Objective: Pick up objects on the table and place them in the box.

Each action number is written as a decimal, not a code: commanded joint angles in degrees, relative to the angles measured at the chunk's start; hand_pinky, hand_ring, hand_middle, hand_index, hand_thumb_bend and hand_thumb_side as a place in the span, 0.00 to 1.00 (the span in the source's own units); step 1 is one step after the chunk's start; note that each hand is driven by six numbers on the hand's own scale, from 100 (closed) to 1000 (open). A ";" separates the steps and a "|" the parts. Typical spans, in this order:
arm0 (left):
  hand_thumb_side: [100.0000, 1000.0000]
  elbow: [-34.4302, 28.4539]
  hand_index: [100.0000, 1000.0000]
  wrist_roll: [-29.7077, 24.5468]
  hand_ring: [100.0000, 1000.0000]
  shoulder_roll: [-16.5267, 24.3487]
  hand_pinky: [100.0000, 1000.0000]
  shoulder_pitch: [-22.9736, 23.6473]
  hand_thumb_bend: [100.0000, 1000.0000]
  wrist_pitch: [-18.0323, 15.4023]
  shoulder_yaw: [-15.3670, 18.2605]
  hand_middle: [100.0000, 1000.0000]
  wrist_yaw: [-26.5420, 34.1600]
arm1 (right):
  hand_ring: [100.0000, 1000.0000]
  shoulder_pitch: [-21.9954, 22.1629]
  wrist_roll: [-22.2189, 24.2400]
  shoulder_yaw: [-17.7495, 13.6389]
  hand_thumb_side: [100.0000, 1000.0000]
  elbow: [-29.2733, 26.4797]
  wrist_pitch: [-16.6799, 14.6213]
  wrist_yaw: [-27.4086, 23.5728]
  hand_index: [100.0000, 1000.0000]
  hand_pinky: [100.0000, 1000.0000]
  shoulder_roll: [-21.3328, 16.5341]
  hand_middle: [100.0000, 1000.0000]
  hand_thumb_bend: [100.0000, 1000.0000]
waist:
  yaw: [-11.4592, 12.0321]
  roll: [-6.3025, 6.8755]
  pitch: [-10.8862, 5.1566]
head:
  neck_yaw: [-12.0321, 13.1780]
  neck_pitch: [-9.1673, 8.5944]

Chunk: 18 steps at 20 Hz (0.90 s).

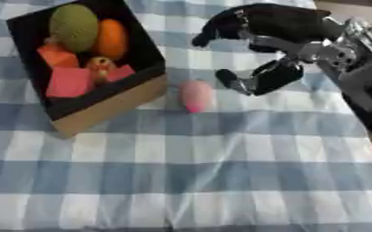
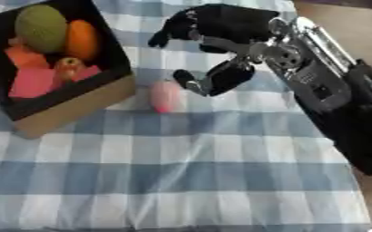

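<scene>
- Right hand point(image 1: 261, 50) hangs open, holding nothing, at three o'clock of the pink piece point(image 1: 195, 95).
- Close round its middle, then lift clear over the box point(image 1: 110, 106) wall.

box point(image 1: 102, 108) at left, round object point(image 1: 195, 95) just right, right hand point(image 1: 261, 50) beyond

Blue-and-white checked tablecloth point(image 1: 221, 181), pink object point(image 1: 195, 95), black-lined box point(image 1: 145, 50)
</scene>
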 commanded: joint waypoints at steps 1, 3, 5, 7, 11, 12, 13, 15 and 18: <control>0.57 -0.98 0.77 0.03 0.88 1.06 0.71 -0.40 0.52 0.17 0.41 0.72 -0.20 | 0.86 -0.27 0.61 -0.17 0.21 -0.43 0.04 0.65 0.89 0.89 -0.31 0.71 0.00 | -0.02 0.84 -1.15 | -0.47 -0.54; 0.57 -0.98 0.77 0.00 0.88 1.02 0.71 -0.43 0.52 0.18 0.40 0.72 -0.20 | 0.86 0.02 0.85 -0.06 0.22 -0.14 0.03 0.91 0.89 0.89 0.06 0.71 0.00 | -0.02 0.87 -1.11 | -0.34 -0.64; 0.57 -0.98 0.77 0.00 0.88 0.98 0.71 -0.43 0.52 0.19 0.40 0.72 -0.20 | 0.86 0.35 0.82 -0.02 0.21 0.05 0.07 1.46 0.89 0.88 0.41 0.71 0.00 | -0.05 0.91 -1.07 | -0.19 -0.73; 0.57 -0.98 0.77 -0.03 0.88 0.97 0.71 -0.38 0.52 0.25 0.38 0.72 -0.19 | 0.86 0.74 0.38 -0.02 0.20 0.18 0.22 2.38 0.89 0.88 0.80 0.71 0.00 | -0.10 0.95 -1.01 | -0.07 -0.83; 0.58 -0.98 0.77 -0.05 0.88 0.95 0.71 -0.29 0.51 0.34 0.38 0.72 -0.15 | 0.86 1.58 -0.88 0.08 0.18 0.37 0.83 4.32 0.90 0.88 1.76 0.72 0.00 | -0.18 1.10 -0.86 | 0.22 -0.96; 0.58 -0.98 0.77 -0.07 0.88 0.96 0.71 -0.26 0.51 0.38 0.37 0.72 -0.14 | 0.86 1.79 -1.18 0.12 0.18 0.42 1.00 4.64 0.90 0.88 1.98 0.72 0.00 | -0.21 1.14 -0.83 | 0.33 -1.00; 0.58 -0.98 0.77 -0.10 0.88 0.96 0.71 -0.23 0.51 0.42 0.36 0.72 -0.14 | 0.85 1.99 -1.46 0.17 0.18 0.47 1.17 4.92 0.90 0.88 2.18 0.71 0.00 | -0.23 1.17 -0.80 | 0.53 -1.09; 0.58 -0.98 0.77 -0.14 0.88 0.96 0.71 -0.19 0.51 0.48 0.34 0.72 -0.11 | 0.85 2.42 -1.83 0.33 0.18 0.56 1.44 5.27 0.90 0.88 2.68 0.71 0.00 | -0.28 1.22 -0.74 | 0.95 -1.22; 0.58 -0.98 0.77 -0.19 0.88 0.94 0.71 -0.16 0.51 0.55 0.30 0.72 -0.07 | 0.85 2.88 -1.98 0.48 0.17 0.80 1.98 5.56 0.91 0.88 3.60 0.71 0.00 | -0.29 1.26 -0.67 | 1.18 -1.29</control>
